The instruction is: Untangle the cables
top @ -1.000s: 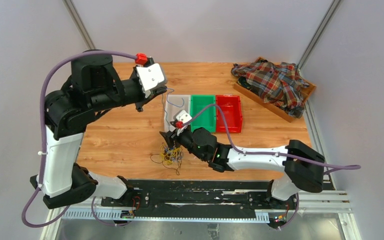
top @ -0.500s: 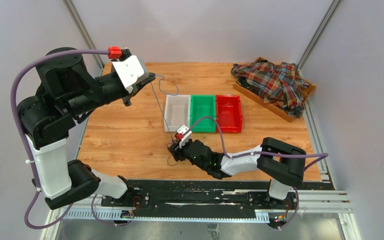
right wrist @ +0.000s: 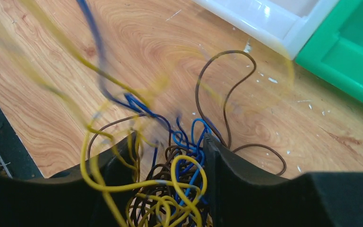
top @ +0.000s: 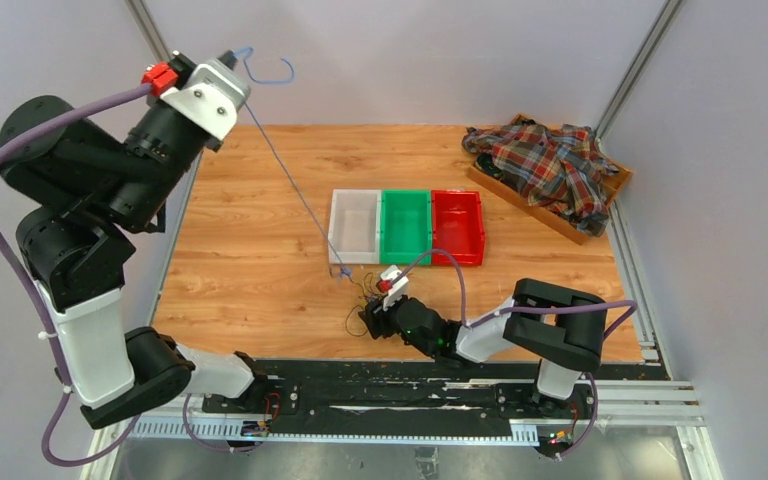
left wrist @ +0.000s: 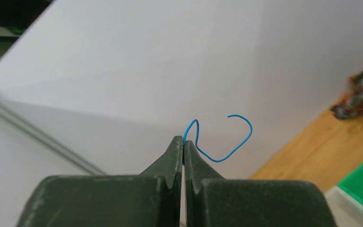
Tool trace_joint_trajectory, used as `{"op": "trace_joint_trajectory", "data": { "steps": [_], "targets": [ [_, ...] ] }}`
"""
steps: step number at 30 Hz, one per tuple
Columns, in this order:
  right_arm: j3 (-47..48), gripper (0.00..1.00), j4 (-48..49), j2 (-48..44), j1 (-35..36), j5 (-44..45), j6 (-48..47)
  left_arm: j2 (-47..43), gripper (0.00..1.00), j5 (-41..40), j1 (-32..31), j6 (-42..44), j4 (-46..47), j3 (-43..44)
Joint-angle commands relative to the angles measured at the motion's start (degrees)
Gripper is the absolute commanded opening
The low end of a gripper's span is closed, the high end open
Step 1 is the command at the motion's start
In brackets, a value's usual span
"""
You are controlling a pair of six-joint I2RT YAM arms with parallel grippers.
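The cables [top: 364,300] are a small clump of blue, yellow and brown wires near the table's front edge. My right gripper [top: 372,322] lies low on them. In the right wrist view the clump [right wrist: 179,189] fills the gap of the right gripper [right wrist: 170,151], pressed between both fingers [right wrist: 227,175], with loose loops spilling over them. My left gripper [top: 235,62] is raised high at the back left, shut on one blue wire [top: 290,180] that runs down in a straight slant to the clump. In the left wrist view its free end [left wrist: 227,156] curls beyond the closed left gripper [left wrist: 183,142].
A white bin [top: 355,225], a green bin [top: 406,225] and a red bin [top: 457,225] stand in a row mid-table, just behind the clump. A plaid shirt [top: 550,165] lies in a wooden tray [top: 520,200] at the back right.
My left arm has risen up and back to the left, drawing the blue wire out long. My right gripper has slid towards the near edge and a little right, taking the clump along.
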Motion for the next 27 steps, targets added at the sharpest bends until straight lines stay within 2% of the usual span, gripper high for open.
{"op": "trace_joint_trajectory", "data": {
  "steps": [1,7,12,17,27],
  "targets": [
    [-3.6,0.53,-1.2,1.3,-0.5,2.4,2.3,-2.5,0.0,-9.9,-0.3,9.5,21.4,-1.8],
    [-5.3,0.51,-1.0,0.4,-0.5,3.6,2.8,-6.5,0.0,-12.9,-0.3,12.9,32.3,-12.1],
    [-6.2,0.5,-2.5,-3.4,-0.5,4.0,2.1,-7.9,0.0,-10.7,-0.3,9.7,23.7,-15.8],
    [-5.6,0.55,-7.1,-11.2,-0.5,4.2,0.3,-12.6,0.01,-9.8,-0.3,7.2,21.8,-27.2],
    [-4.9,0.65,-17.8,-26.3,-0.6,1.0,-2.6,-14.9,0.0,-3.7,-0.3,-4.1,18.1,-41.2]
  ]
}}
